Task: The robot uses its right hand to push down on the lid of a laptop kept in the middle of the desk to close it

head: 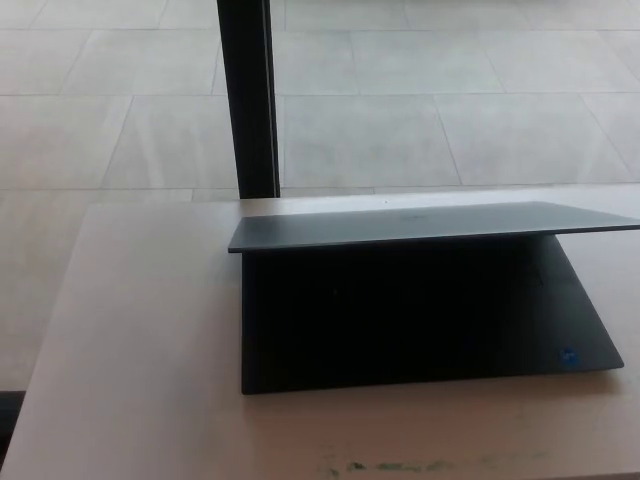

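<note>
A dark grey laptop [420,320] sits on the light desk [140,340], a little right of the middle. Its lid [430,222] is half open, slanting up steeply over the back of the keyboard, with a gap still showing between lid and base. A small blue sticker [569,357] marks the base's front right corner. Neither of my hands shows in the head view.
A black vertical post [248,95] rises behind the desk's far edge, left of the laptop's middle. Beyond the desk lies a pale tiled floor [450,110]. Greenish smudges [400,466] mark the desk near its front edge.
</note>
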